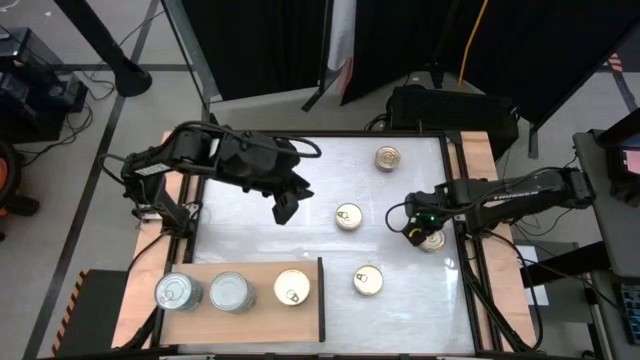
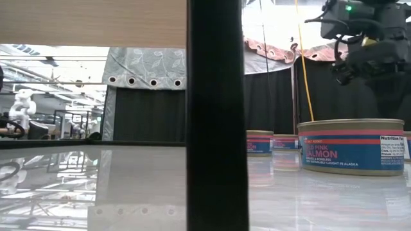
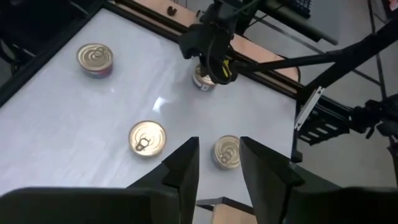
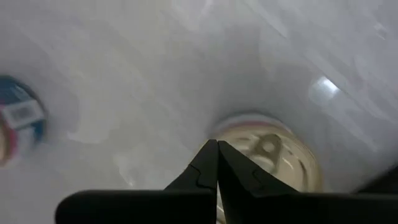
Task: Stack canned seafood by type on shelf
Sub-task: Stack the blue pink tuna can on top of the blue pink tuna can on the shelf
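Note:
The shelf (image 1: 262,322) is a light wooden board at the table's near left. On it stand two silver-lidded tins (image 1: 178,292) (image 1: 231,292) and one gold-lidded tin (image 1: 292,288). Several gold-lidded tins stand on the white table: one far (image 1: 388,157), one in the middle (image 1: 348,216), one near (image 1: 368,280), one at the right (image 1: 432,240). My right gripper (image 1: 415,234) is shut and points down just above the right tin (image 4: 273,155), beside its left edge. My left gripper (image 3: 219,163) hangs open high over the table's left middle, with nothing between its fingers.
The shelf's dark upright edge (image 2: 215,115) fills the middle of the low view. A wooden strip (image 1: 478,170) runs along the table's right side. Bare white table lies between the shelf and the loose tins.

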`<action>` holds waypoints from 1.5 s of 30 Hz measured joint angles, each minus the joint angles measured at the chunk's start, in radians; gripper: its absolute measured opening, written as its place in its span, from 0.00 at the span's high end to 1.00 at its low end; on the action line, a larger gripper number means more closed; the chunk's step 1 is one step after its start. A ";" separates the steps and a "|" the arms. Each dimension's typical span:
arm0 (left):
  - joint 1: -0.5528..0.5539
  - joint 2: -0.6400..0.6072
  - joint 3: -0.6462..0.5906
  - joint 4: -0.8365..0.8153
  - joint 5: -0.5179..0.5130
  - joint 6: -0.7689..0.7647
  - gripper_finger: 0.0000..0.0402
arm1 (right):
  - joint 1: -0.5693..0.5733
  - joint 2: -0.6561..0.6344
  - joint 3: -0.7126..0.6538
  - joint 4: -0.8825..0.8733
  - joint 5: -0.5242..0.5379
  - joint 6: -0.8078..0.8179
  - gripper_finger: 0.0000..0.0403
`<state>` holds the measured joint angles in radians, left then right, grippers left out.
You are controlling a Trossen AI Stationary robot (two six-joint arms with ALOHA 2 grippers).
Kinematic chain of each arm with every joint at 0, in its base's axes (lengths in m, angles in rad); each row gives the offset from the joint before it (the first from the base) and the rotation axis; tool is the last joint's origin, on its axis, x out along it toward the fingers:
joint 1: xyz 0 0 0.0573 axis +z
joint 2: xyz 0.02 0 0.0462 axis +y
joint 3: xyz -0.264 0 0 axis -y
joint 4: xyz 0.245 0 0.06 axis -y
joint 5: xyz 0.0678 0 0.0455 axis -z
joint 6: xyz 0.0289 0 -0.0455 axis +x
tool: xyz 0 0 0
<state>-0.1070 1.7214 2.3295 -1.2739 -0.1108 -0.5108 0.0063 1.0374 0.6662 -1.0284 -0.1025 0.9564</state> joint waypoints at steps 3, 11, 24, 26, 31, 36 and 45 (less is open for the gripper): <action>0.000 0.000 0.000 0.000 -0.013 0.015 0.70 | -0.016 0.010 0.000 0.020 0.000 0.000 1.00; 0.001 0.000 0.000 -0.002 -0.033 0.064 0.70 | -0.032 0.086 0.000 0.017 -0.032 -0.038 1.00; 0.034 0.000 -0.001 -0.013 -0.039 0.107 0.70 | -0.033 0.142 0.002 0.037 -0.025 -0.096 1.00; 0.042 0.000 -0.001 -0.020 -0.039 0.107 0.70 | -0.033 0.162 0.004 0.059 -0.028 -0.111 1.00; 0.050 0.000 -0.001 -0.039 -0.039 0.110 0.70 | -0.033 0.225 -0.001 0.153 -0.029 -0.113 1.00; 0.049 0.000 -0.001 -0.053 -0.038 0.130 0.70 | -0.033 0.288 0.000 0.308 -0.030 -0.073 1.00; 0.068 0.000 -0.001 -0.055 -0.038 0.127 0.70 | -0.033 0.397 0.043 0.299 -0.038 -0.056 1.00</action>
<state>-0.0395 1.7218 2.3283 -1.3286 -0.1485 -0.3839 -0.0269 1.4345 0.7095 -0.7299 -0.1406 0.9007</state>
